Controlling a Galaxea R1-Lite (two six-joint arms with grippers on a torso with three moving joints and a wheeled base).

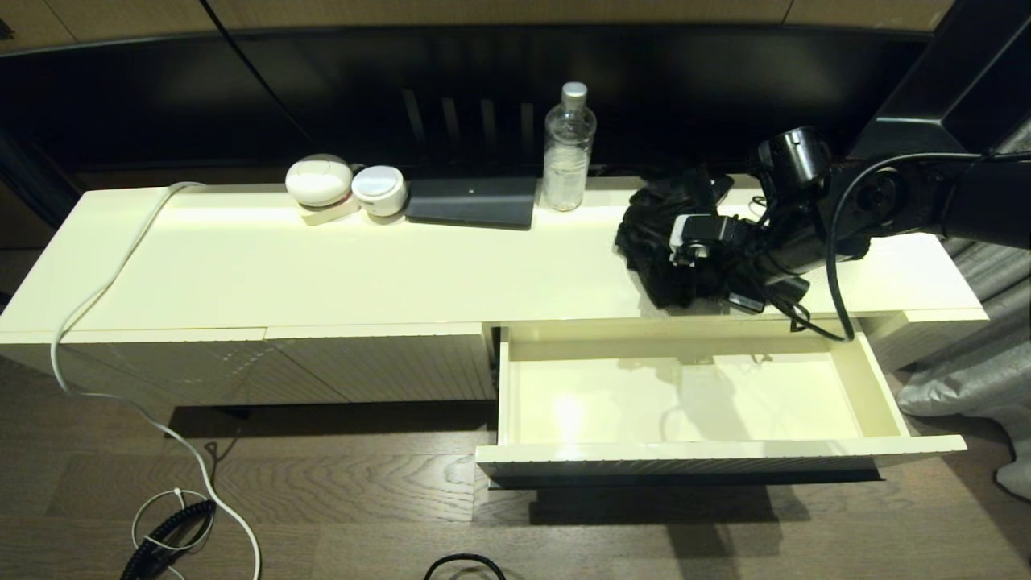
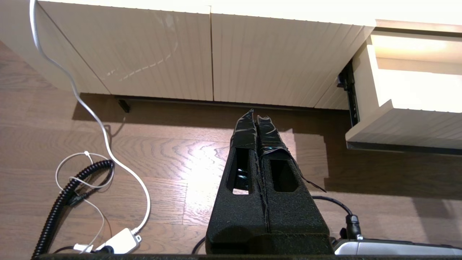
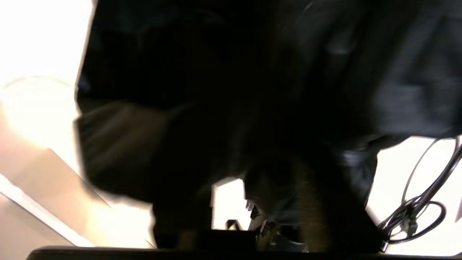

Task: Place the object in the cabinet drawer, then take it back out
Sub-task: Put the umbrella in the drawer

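The black folding umbrella point(image 1: 648, 242) lies as a loose bundle on the cream cabinet top, at the right, just behind the drawer. My right gripper point(image 1: 681, 246) reaches in from the right and is pressed into the bundle. In the right wrist view the umbrella's dark fabric point(image 3: 216, 90) fills almost everything, with my right gripper point(image 3: 252, 202) buried in it. The cabinet drawer point(image 1: 717, 455) stands pulled out below, its smooth cream interior bare. My left gripper point(image 2: 255, 115) hangs shut and empty low over the wooden floor, left of the drawer's ribbed front point(image 2: 404, 126).
At the back of the cabinet top stand a clear bottle point(image 1: 569, 149), a flat dark box point(image 1: 471, 201) and two white round devices point(image 1: 319, 180). A white cable point(image 1: 105, 298) runs down to the floor beside a coiled black cord point(image 1: 165, 532). Thin black cables point(image 1: 797, 310) trail under the right arm.
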